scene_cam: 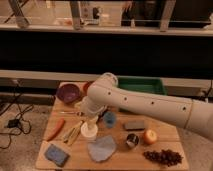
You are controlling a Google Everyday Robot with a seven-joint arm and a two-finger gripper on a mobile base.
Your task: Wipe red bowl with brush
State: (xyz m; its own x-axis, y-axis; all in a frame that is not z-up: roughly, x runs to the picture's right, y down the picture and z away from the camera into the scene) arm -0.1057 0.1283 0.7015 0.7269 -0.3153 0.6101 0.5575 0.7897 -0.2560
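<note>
Your claw [90,120] hung low over the table w/ jaws spread; red bowl [87,86] sat just beyond it, brush hidden, prob. under arm.

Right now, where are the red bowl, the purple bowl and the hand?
red bowl [87,86], camera view, the rim part showing beside the arm [145,102]
purple bowl [68,93], camera view, its inside
hand [90,125], camera view, arm's lower tip above the table [167,136]
</note>
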